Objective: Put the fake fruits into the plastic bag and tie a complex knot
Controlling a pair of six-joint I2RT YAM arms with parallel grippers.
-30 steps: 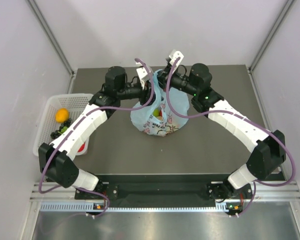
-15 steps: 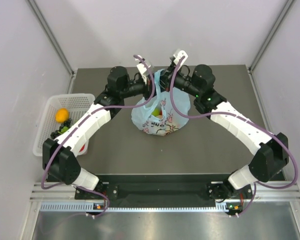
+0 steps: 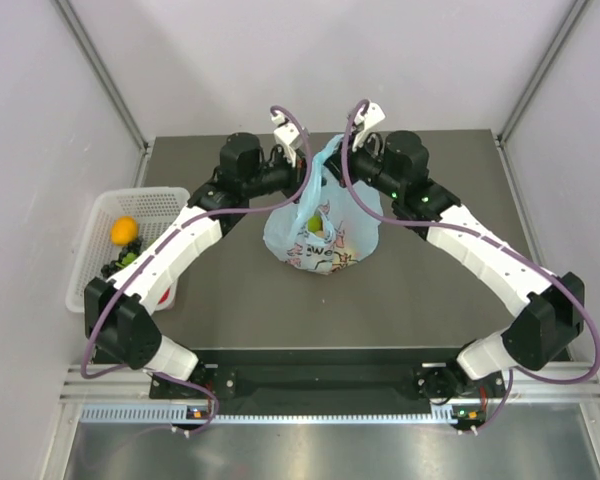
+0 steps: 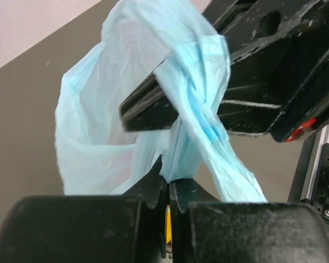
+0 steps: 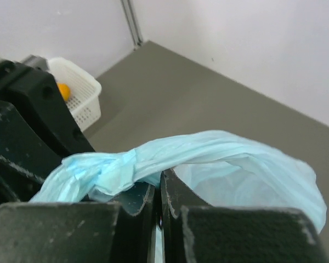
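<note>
The plastic bag, with fake fruits inside, rests mid-worktop. Its crossed handles are pinched above it by the fully closed left gripper and right gripper. The film is judged thin, slippery and easily torn, so bunched handle strands are best gripped.

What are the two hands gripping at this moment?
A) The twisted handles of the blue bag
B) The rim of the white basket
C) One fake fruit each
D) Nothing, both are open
A: in the wrist views the left hand and the right hand are each shut on a twisted handle strand of the plastic bag, while the white basket sits apart at the left.
</note>
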